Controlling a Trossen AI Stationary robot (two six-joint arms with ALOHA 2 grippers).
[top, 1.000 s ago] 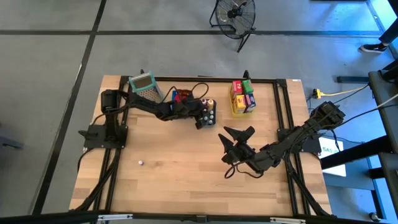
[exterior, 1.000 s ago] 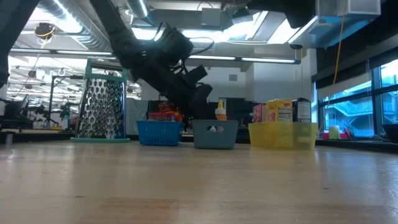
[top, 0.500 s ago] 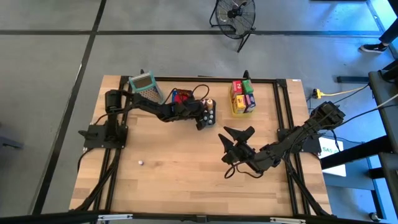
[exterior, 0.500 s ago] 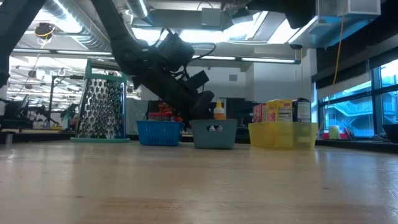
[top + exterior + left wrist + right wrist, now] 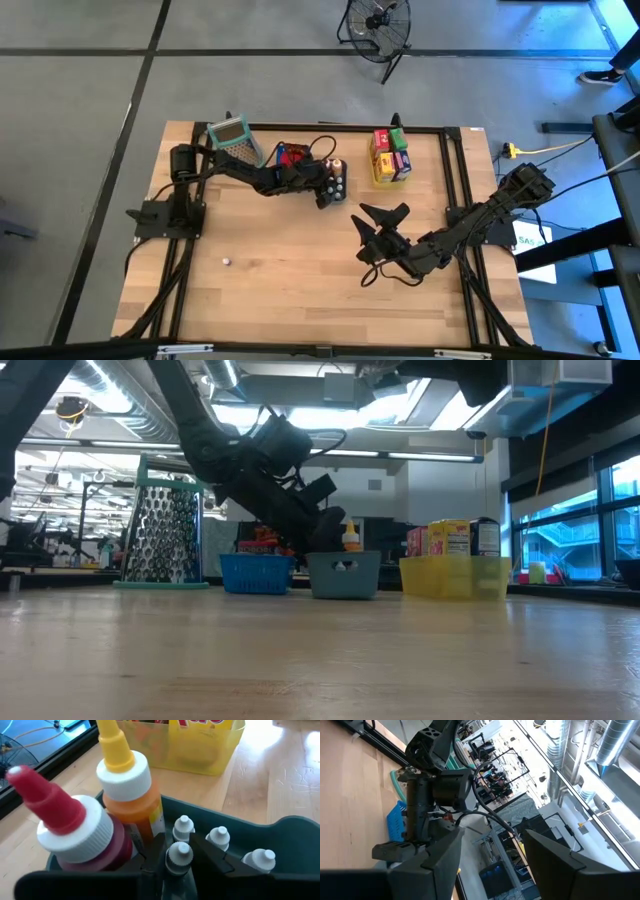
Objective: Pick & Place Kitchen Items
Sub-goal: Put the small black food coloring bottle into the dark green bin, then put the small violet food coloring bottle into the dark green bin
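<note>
Beyond our right gripper's (image 5: pixel 492 855) left finger we saw the other arm (image 5: pixel 427 785) farther off, reaching down beside a blue tray (image 5: pixel 396 822) on the wooden table (image 5: pixel 350 785). Beyond the jaws stood ceiling ducts (image 5: pixel 615 742) and room fittings.

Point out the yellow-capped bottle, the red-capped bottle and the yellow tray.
yellow-capped bottle (image 5: pixel 131 807): left wrist view, orange body below the white collar.
red-capped bottle (image 5: pixel 55 807): left wrist view, red nozzle.
yellow tray (image 5: pixel 452 577): low view, front wall.
</note>
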